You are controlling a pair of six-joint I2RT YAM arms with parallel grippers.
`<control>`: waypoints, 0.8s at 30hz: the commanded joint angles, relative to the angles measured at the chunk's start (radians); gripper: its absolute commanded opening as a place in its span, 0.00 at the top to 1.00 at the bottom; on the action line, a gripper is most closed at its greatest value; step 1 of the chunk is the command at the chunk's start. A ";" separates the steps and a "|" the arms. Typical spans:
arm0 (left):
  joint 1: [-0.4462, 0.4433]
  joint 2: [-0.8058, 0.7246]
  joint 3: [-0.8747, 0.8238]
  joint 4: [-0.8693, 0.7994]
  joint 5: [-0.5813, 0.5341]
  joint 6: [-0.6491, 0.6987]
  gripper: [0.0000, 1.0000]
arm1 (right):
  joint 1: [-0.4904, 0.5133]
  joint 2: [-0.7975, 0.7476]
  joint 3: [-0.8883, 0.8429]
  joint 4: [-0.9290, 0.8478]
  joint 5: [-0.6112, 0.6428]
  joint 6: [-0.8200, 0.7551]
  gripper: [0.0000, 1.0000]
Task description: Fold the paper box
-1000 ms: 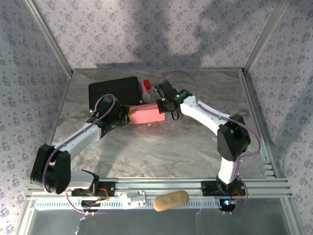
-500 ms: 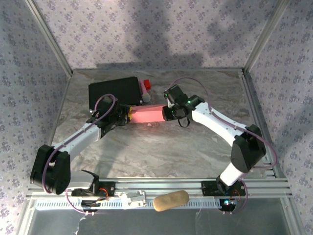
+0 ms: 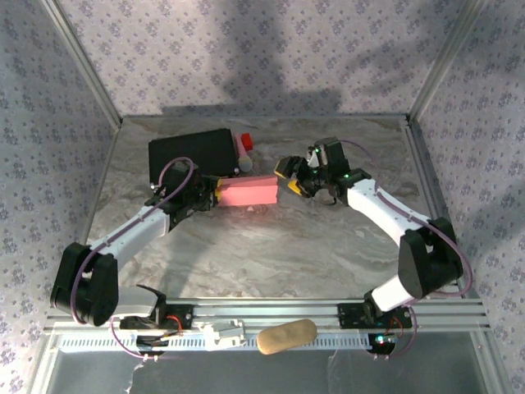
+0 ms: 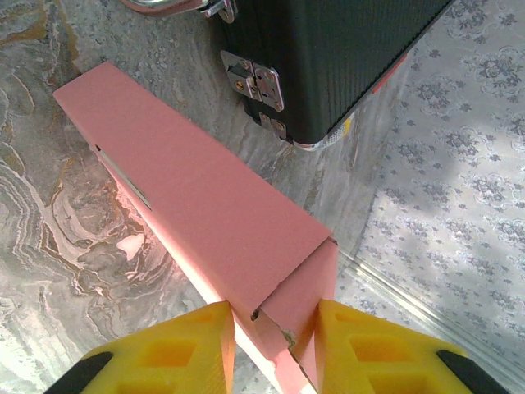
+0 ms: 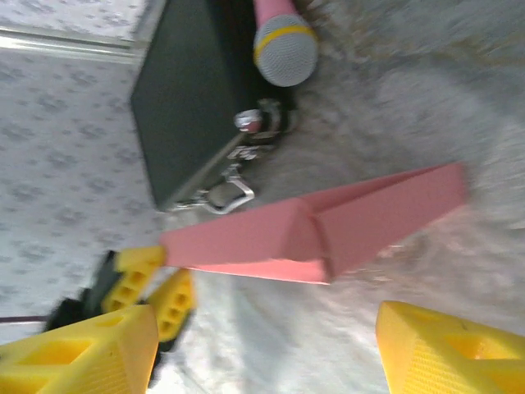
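The paper box is a pink, flat rectangular box held up over the middle of the table, just in front of a black case. My left gripper is shut on its left end. In the left wrist view the yellow fingers pinch the end flap of the paper box at my left gripper. My right gripper hovers open just off the box's right end, not touching it. In the right wrist view the paper box lies ahead of my right gripper, whose jaws stand wide apart with nothing between them.
A black latched case sits at the back left, clear of the box's far side. A pink and red microphone-like object lies beside the case. A tan oblong object rests on the near rail. Patterned walls and metal posts enclose the table.
My right gripper has let go of the box's right end, opened wide and drawn back to the right. The left gripper and the box have stayed put.
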 commanded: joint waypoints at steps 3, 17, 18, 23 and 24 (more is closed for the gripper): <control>0.004 0.012 0.021 -0.085 -0.012 0.009 0.71 | 0.015 0.099 -0.027 0.212 -0.162 0.312 0.27; 0.005 0.020 0.041 -0.097 -0.013 0.021 0.72 | -0.024 0.086 -0.112 0.120 -0.154 0.306 0.30; 0.006 0.019 0.042 -0.099 -0.015 0.022 0.72 | -0.026 0.081 -0.118 0.109 -0.154 0.304 0.30; 0.006 0.024 0.051 -0.105 -0.018 0.026 0.73 | -0.049 0.042 -0.142 0.070 -0.140 0.287 0.29; 0.006 0.025 0.052 -0.105 -0.018 0.026 0.73 | -0.050 0.043 -0.138 0.068 -0.145 0.286 0.28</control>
